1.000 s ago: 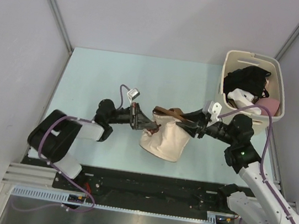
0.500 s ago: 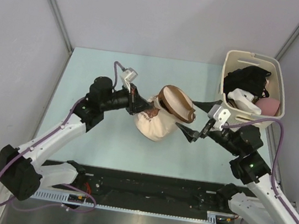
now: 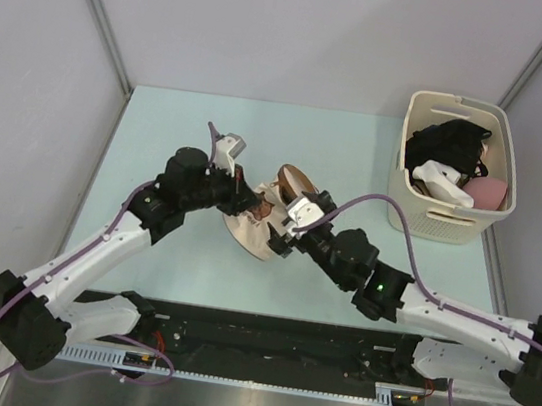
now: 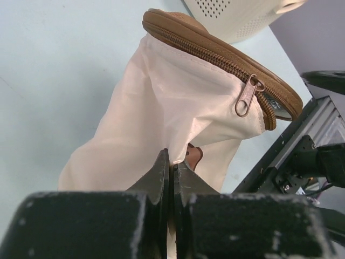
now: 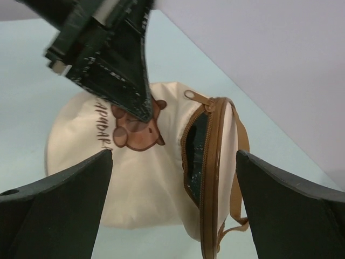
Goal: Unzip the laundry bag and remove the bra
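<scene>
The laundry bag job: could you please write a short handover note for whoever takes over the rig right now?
Left gripper: shut on the cloth of the laundry bag, which sits between the two arms.
Right gripper: open, empty, facing the bag's zipper side.
Done: zipper partly open; a dark gap shows along the rim.
Left: open the zipper further and pull the bra out. No bra shows outside the bag; whether the dark inside is it, I cannot tell.
</scene>
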You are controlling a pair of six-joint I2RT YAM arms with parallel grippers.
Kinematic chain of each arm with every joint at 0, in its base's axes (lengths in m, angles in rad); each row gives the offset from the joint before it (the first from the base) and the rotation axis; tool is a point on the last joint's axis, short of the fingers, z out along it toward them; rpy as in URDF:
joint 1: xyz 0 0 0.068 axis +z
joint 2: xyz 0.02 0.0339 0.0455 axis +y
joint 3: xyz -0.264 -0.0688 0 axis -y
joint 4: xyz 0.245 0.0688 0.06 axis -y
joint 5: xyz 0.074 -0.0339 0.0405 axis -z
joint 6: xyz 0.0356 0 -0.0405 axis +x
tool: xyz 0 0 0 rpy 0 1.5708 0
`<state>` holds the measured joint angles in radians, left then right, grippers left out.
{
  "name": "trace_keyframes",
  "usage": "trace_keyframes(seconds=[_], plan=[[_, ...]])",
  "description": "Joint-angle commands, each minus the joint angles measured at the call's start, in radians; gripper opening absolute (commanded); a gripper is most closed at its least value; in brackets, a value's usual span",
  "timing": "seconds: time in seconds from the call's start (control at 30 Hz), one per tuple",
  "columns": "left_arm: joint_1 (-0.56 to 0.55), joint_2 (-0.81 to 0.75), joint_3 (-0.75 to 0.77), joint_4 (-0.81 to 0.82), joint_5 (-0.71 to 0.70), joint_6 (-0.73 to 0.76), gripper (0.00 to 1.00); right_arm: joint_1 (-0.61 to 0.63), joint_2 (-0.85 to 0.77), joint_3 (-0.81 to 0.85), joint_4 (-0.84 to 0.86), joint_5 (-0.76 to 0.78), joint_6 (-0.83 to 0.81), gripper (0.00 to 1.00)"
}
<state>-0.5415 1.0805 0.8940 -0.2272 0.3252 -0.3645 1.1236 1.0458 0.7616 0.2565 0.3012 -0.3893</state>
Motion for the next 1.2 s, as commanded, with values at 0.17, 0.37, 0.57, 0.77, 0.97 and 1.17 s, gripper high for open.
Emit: trace_keyframes(seconds=[0.17,0.37,0.57,0.77,0.97,1.17], plan=[[-0.012,-0.057,0.000,0.025,-0.031,0.013,0.01,0.036,0.154,0.028,0.354,0.380,-0.014,0.60],[-0.018,-0.079,-0.017,0.022,-0.017,0.009,0.00,0.009,0.221,0.027,0.406,0.374,0.000,0.00],[-0.017,-0.113,0.043,-0.069,0.006,0.050,0.04,-0.073,0.145,-0.041,0.412,0.187,0.006,0.00],[-0.017,-0.125,0.106,-0.118,0.077,0.091,0.80,-0.203,0.007,-0.146,0.403,-0.086,0.056,0.00],[-0.012,-0.126,0.170,-0.188,0.191,0.148,1.00,-0.326,-0.131,-0.200,0.298,-0.325,0.064,0.00],[-0.011,-0.028,0.215,-0.115,0.334,0.095,0.93,-0.398,-0.208,-0.208,0.213,-0.514,0.059,0.00]])
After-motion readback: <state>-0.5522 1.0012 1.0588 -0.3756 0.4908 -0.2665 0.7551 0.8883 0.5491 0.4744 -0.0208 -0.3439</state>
